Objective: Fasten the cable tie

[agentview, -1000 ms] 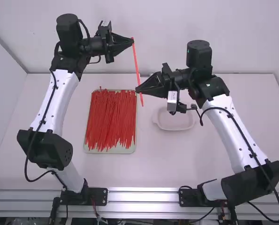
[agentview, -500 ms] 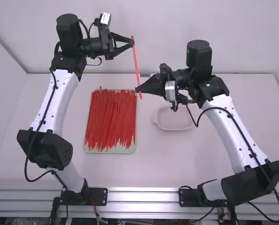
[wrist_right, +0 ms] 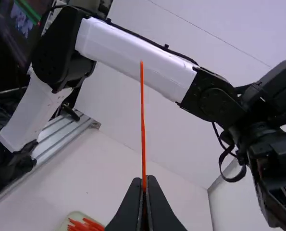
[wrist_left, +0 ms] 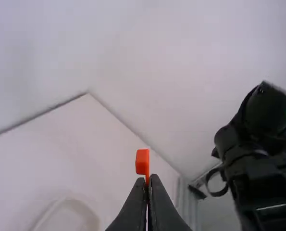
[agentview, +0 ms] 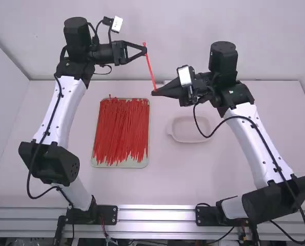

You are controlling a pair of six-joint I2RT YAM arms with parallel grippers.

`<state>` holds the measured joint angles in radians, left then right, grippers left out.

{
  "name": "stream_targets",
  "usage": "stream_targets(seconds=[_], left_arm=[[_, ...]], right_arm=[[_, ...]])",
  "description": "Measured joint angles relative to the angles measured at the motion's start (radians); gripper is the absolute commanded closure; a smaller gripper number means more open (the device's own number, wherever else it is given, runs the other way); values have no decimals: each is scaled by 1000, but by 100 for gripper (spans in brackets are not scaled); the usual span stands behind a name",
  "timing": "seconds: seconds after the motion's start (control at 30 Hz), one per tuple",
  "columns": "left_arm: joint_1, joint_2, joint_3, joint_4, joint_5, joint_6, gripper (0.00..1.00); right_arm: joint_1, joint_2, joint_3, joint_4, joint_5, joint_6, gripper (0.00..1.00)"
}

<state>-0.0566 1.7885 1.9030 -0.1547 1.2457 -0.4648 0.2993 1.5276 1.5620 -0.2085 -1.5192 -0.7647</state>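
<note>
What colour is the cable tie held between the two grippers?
Bright red-orange; the cable tie shows best in the right wrist view.

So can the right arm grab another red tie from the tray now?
Probably not yet: the right gripper is shut on the cable tie, up in the air. Nothing covers the tray, though.

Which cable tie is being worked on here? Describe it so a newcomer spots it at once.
Look above the white table, between the two arms. One red cable tie runs from the left gripper at its upper end down to the right gripper. Unlike the red ties lying flat on the tray below, it is alone, in the air, pinched at both ends.
</note>
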Motion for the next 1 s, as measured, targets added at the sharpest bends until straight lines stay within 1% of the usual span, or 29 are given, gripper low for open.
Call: stream_targets(seconds=[0.03,0.1,0.23,0.27,0.43,0.53,0.57,0.63,0.67,0.8,0.83,0.9,1.0], left_arm=[[0,0,0,-1,0,26,98],[0,0,0,2,0,105,98],[-1,0,0,9,0,203,98],[0,0,0,8,0,237,98],[-1,0,0,2,0,323,99],[0,0,0,10,0,354,98],[-1,0,0,13,0,358,98],[0,0,0,21,0,380,98],[-1,0,0,22,0,391,98],[0,0,0,24,-1,478,98],[0,0,0,26,-1,491,98],[-1,0,0,47,0,540,98],[0,0,0,93,22,573,98]], right_arm=[[2,0,0,6,-2,8,100],[12,1,-1,69,-4,56,100],[32,1,-1,248,16,205,100],[42,1,-2,329,45,298,100],[57,2,-3,555,156,604,100],[47,9,-4,689,240,860,100],[45,10,-4,698,248,893,100],[27,17,-4,728,286,1058,100],[21,21,-4,728,293,1111,100],[4,49,-4,682,273,1298,100],[3,53,-4,672,268,1313,100],[2,66,-5,583,245,1367,100],[1,69,-5,460,245,1378,100]])
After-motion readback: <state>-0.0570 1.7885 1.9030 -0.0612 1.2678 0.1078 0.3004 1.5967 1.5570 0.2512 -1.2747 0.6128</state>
